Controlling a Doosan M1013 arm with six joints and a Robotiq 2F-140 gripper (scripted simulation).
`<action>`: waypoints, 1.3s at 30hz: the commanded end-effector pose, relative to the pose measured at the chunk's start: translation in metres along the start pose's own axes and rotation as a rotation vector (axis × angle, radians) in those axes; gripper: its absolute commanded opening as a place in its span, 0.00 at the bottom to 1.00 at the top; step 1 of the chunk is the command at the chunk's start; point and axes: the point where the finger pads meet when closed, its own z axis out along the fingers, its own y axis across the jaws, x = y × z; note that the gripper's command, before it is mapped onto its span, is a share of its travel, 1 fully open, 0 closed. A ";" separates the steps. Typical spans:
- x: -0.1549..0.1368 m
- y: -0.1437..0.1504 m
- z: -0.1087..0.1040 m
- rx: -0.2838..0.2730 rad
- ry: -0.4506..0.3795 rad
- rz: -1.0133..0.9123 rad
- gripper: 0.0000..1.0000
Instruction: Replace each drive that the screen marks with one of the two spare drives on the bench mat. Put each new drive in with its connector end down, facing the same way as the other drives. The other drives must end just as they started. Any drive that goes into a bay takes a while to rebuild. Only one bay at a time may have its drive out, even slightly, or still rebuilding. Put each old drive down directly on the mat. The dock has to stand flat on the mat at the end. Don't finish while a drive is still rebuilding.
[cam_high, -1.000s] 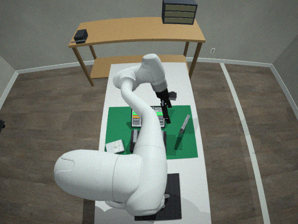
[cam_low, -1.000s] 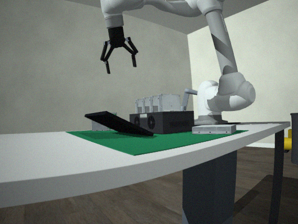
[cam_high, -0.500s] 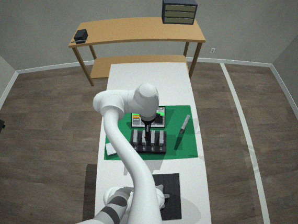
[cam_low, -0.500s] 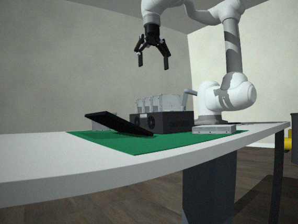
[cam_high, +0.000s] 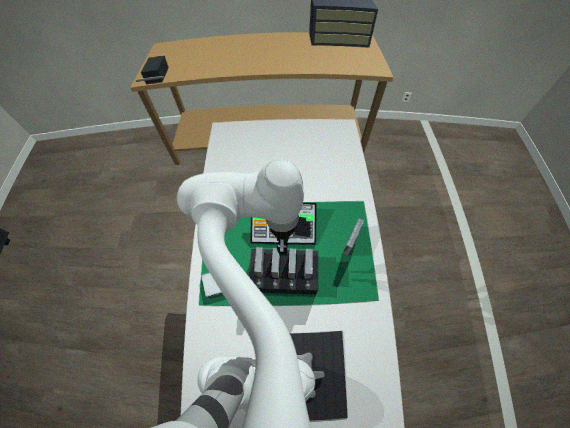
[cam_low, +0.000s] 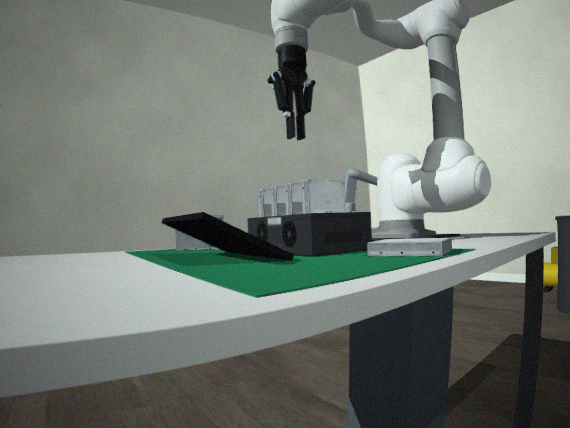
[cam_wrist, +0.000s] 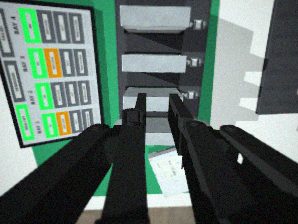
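basically, nearest the base of the arm (cam_high: 272, 325) (cam_low: 447, 95), a dark pad (cam_high: 327, 375) (cam_wrist: 277, 70) lies on the white table (cam_high: 372, 320) (cam_low: 150, 340). next out, on the green mat (cam_high: 330, 295) (cam_low: 250, 280) (cam_wrist: 102, 182), is the dock (cam_high: 295, 286) (cam_low: 342, 232) (cam_wrist: 160, 45), flat, w/ 4 upright drives (cam_high: 259, 262) (cam_low: 327, 196) (cam_wrist: 154, 63) in its bays. one spare (cam_high: 211, 284) (cam_low: 409, 247) (cam_wrist: 169, 172) lies flat near the bay 1 end; t'other (cam_high: 354, 237) (cam_low: 192, 242) stands on a narrow side, off past the bay 4 end. the gripper (cam_high: 282, 247) (cam_low: 295, 137) (cam_wrist: 157, 106) hangs well above the dock, fingers almost together w/ a slim gap, nothing btwn. beyond the dock, the tilted screen (cam_high: 260, 232) (cam_low: 215, 232) (cam_wrist: 67, 92) has orange cells for bays 1 & 3. farthest, a wooden bench (cam_high: 240, 55) holds a drawer unit (cam_high: 343, 27) & a small black box (cam_high: 155, 67).

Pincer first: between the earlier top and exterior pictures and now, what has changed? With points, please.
The pincer (cam_high: 282, 246) (cam_low: 295, 138) (cam_wrist: 157, 106) travelled from beyond the screen's far right in the top view toward the dock (cam_high: 300, 288) (cam_low: 342, 235) (cam_wrist: 155, 42), and its spread fingers drew nearly together. Nothing was taken hold of or let go. The dock and its drives (cam_high: 292, 263) (cam_low: 327, 196) (cam_wrist: 153, 62) look unmoved.
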 end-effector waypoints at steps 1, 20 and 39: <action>0.000 0.000 0.000 0.001 0.000 0.000 0.10; 0.000 0.000 0.000 0.001 0.000 0.000 0.10; -0.075 -0.003 0.017 0.001 0.002 -0.755 0.10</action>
